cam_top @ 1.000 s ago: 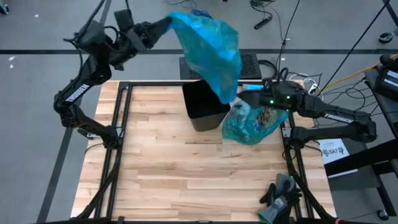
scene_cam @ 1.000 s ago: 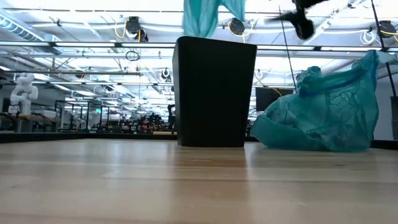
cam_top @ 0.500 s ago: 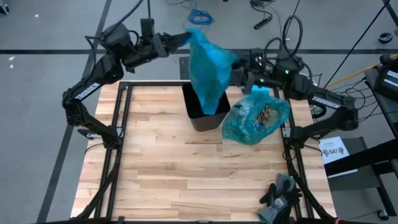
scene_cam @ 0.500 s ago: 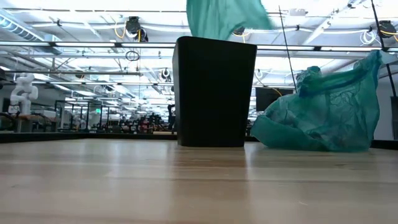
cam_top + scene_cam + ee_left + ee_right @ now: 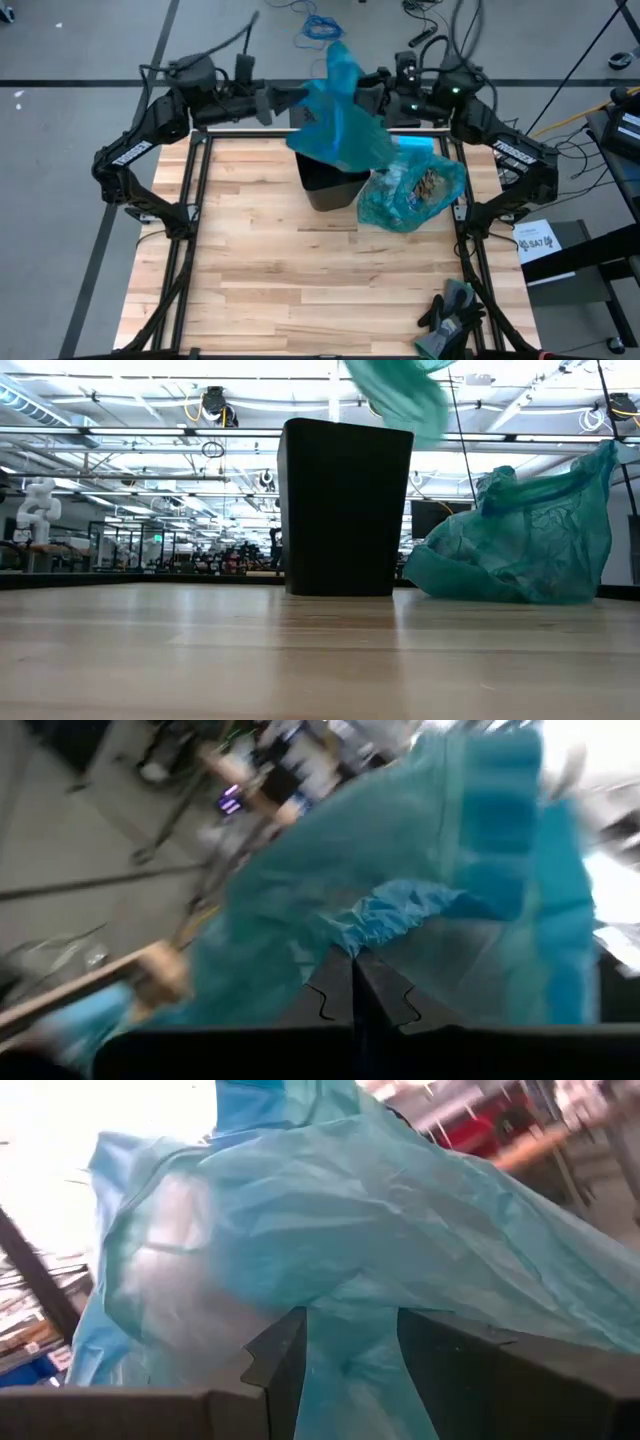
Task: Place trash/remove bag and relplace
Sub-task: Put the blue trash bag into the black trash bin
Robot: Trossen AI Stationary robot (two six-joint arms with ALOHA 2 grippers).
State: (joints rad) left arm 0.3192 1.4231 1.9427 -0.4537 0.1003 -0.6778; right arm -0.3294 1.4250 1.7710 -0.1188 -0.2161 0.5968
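- The trash (image 5: pixel 425 186) sits inside the full bag (image 5: pixel 410 195), on the table just beside the bin (image 5: pixel 330 185)
- Above the bin, your left gripper (image 5: pixel 283 100) is clenched on the fresh bag (image 5: pixel 340 125)
- Your right gripper (image 5: pixel 378 92) has film between its parted fingers; grip unclear
- Risk: stretched film could tear or slip, missing the bin's rim

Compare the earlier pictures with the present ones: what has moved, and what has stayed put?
The right gripper swung in from beside the full bag and now brackets the empty blue bag, which the left gripper still pinches and has lowered over the black bin. Bin, full bag and gloves stayed put.
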